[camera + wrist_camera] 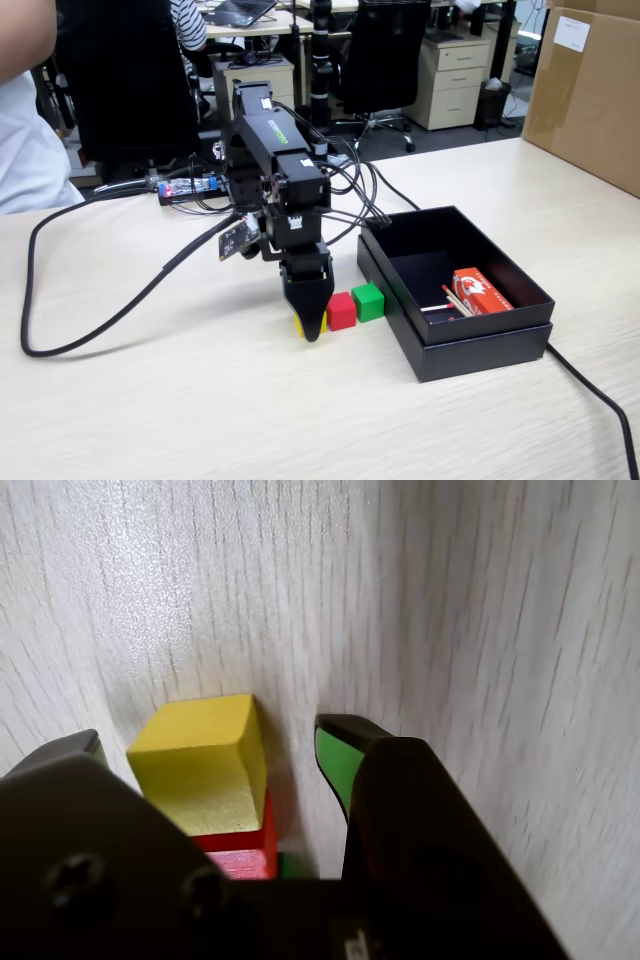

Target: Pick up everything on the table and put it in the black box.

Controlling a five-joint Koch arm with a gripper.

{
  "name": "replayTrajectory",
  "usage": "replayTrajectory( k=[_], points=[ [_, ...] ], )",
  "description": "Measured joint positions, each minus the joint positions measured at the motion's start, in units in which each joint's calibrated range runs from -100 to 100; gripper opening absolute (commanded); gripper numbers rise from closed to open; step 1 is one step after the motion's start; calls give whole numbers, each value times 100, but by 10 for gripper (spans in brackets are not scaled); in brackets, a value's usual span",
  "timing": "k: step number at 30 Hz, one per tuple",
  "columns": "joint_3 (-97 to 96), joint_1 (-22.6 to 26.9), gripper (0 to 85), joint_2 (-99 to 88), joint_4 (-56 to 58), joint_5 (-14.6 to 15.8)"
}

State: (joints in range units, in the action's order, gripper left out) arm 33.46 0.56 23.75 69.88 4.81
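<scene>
My gripper point(308, 332) points straight down at the table point(150, 410), open, with the yellow cube point(298, 325) between its fingers. In the wrist view the gripper point(210, 742) straddles the yellow cube point(200, 765); a gap shows between the cube and the green-padded right finger point(338, 758). The red cube point(341, 310) touches the yellow one, and the green cube point(368, 301) stands beside the red. Past the yellow cube the wrist view shows the red cube point(240, 848) and a sliver of the green cube point(291, 864). The black box point(480, 345) sits just right of the cubes.
Inside the black box lie a red-and-white carton point(481, 292) and thin sticks point(455, 300). A brown cardboard box point(590, 90) stands at the back right. Black cables point(100, 320) loop across the left of the table, and another cable point(600, 400) runs off front right.
</scene>
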Motion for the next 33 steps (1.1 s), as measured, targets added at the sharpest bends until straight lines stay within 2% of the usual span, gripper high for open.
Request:
replayTrajectory(
  k=[11,17,20,24,26,27,29,30,31,33],
  points=[
    [730,-49,15,557,101,0],
    [639,-127,9,440,101,-15],
    [-274,-215,9,-984,108,-15],
    [-274,-186,8,-2317,155,-15],
    [-274,-73,8,-3042,225,-15],
    [-265,137,8,-3599,286,-5],
    [-274,220,9,-3689,294,-5],
    [-283,371,9,-3754,310,-10],
    [18,825,9,-3780,317,-10],
    [548,1016,9,-3573,348,-10]
  ],
)
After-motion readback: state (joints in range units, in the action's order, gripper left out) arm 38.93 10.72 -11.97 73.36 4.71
